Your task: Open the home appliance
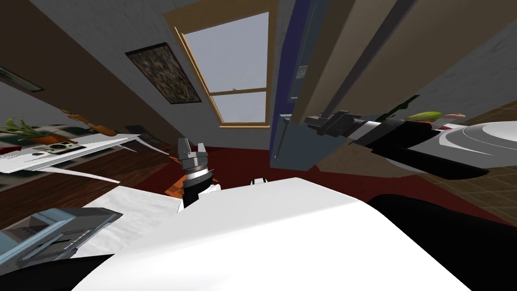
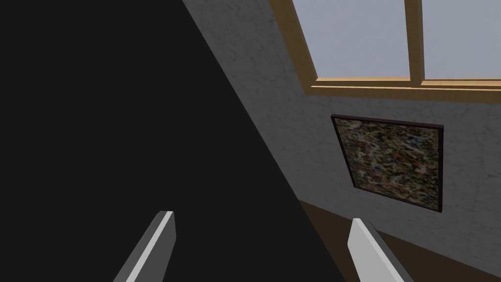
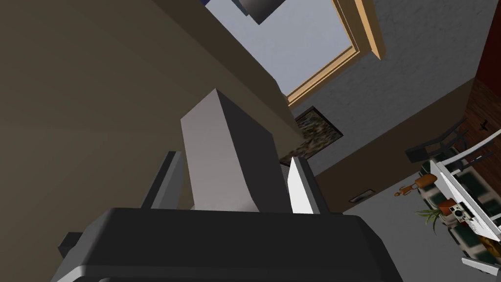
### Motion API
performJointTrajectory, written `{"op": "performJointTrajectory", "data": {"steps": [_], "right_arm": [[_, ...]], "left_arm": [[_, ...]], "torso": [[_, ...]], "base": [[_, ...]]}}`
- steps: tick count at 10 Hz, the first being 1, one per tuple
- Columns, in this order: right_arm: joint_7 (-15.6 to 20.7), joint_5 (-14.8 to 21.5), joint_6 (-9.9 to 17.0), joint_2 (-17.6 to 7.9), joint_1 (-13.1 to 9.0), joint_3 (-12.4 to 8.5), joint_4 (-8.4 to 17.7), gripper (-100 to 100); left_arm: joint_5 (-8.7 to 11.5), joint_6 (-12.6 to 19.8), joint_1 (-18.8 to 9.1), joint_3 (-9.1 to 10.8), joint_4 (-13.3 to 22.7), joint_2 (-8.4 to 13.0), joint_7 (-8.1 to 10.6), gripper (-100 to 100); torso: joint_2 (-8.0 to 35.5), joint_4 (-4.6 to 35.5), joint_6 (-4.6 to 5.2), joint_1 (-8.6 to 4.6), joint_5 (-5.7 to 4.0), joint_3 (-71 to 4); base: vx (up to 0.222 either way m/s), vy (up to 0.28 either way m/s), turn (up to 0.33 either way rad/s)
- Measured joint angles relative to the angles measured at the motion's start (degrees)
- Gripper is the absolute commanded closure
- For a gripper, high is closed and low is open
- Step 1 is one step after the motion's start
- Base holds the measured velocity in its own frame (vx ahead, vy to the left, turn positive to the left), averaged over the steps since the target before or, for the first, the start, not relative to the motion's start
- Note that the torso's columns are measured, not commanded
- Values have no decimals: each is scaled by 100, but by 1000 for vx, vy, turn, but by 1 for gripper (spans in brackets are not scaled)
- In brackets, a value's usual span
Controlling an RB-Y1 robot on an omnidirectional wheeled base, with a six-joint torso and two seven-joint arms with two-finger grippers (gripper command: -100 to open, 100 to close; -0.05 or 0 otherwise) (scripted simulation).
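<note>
**Head view**
- Appliance (image 1: 343, 45): tall, with a tan front and a blue side, standing just beside the window (image 1: 237, 65). A small grey panel (image 1: 301, 72) sits on the blue side; its marks are too small to read.
- Dark strip (image 1: 371, 55): runs up the tan front.
- Right end effector (image 1: 312, 121): reaches in from the right and sits at the lower end of the strip, against the appliance.
- Left end effector (image 1: 192, 145): in the middle, fingers pointing up, well apart from the appliance.
- Picture (image 1: 161, 73): dark frame with a mottled pattern, on the grey wall near the window.
- Table (image 1: 91, 144): white, on the far left. It carries a camera (image 1: 55, 148), whose lettering is too small to read, and a plant (image 1: 20, 129).
- Grey case (image 1: 50, 232): lower left, on a white surface.
- White rounded shape: far right, part of the right arm. A green item (image 1: 426, 116) and a pink item (image 1: 454, 116) lie just behind it.
- Red floor (image 1: 353, 177): below the appliance.

**Left wrist view**
- Left end effector: released, with the two fingers standing wide apart.

**Right wrist view**
- Handle (image 3: 220, 127): a light grey bar standing off the tan front.
- Right end effector: grasping the handle, with one finger close against each side of it.
- Table, camera and plant: well apart from the appliance, past the fingers.
</note>
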Motion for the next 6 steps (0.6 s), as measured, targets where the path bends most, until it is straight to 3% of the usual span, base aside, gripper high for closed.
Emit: {"op": "performJointTrajectory", "data": {"steps": [2,6], "right_arm": [[-12,-27,-105,-62,-37,28,-135,100],[43,-100,-240,-99,-155,112,-383,100]], "left_arm": [[0,0,1,-1,0,-1,0,0],[0,0,1,0,-1,0,0,0]], "torso": [[-51,-13,-3,29,9,-33],[-9,-12,-4,-16,-12,-6]], "base": [[-127,-115,34],[-182,-194,84]]}}
